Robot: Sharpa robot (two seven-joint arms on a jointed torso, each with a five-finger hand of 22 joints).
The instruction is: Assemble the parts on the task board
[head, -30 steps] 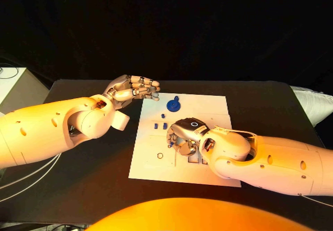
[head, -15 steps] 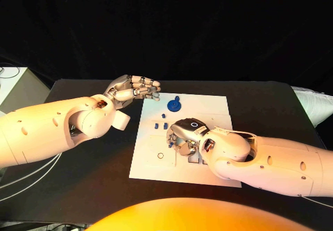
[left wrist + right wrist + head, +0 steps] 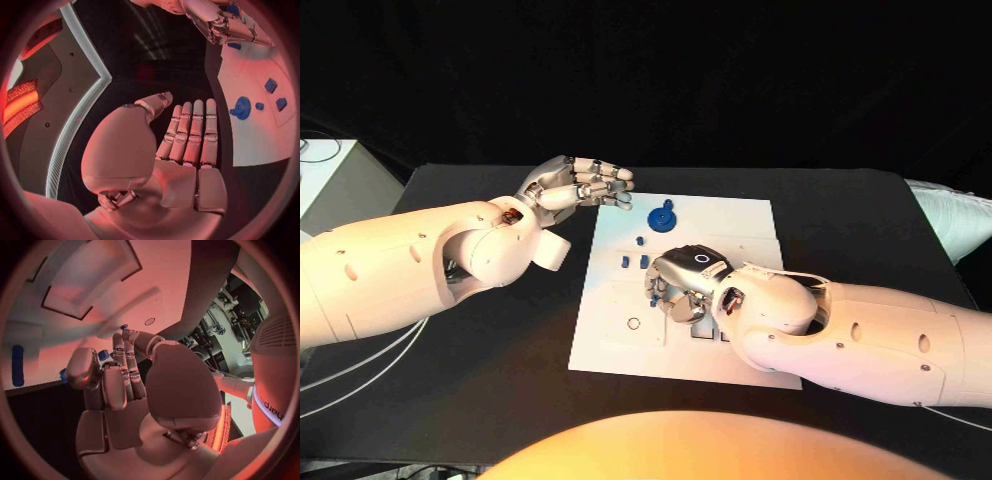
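I see the task board [image 3: 733, 225] lying flat on the black counter [image 3: 877, 230], long axis running away from the robot. Far end of the board: a round blue part [image 3: 662, 214] with a small tab on it; the left wrist view shows the same part [image 3: 241, 107] with smaller blue pieces [image 3: 270, 85] beside it. More small blue parts [image 3: 635, 262] sit on the board's left half, just beside the right robot hand.

Right robot hand [image 3: 687, 285] is over the middle of the board, fingers curled in the air well above it. The right wrist view shows a small blue piece [image 3: 104, 355] right at its fingertips [image 3: 117, 347]; I can't tell whether it's gripped or only touched.

Left robot hand [image 3: 577, 183] hangs off the board's far-left corner, fingers loosely curled, holding nothing; in the left wrist view the fingers [image 3: 194, 130] lie side by side, extended.

Only lettering I see is on the robot's arm in the right wrist view, too bent to read.
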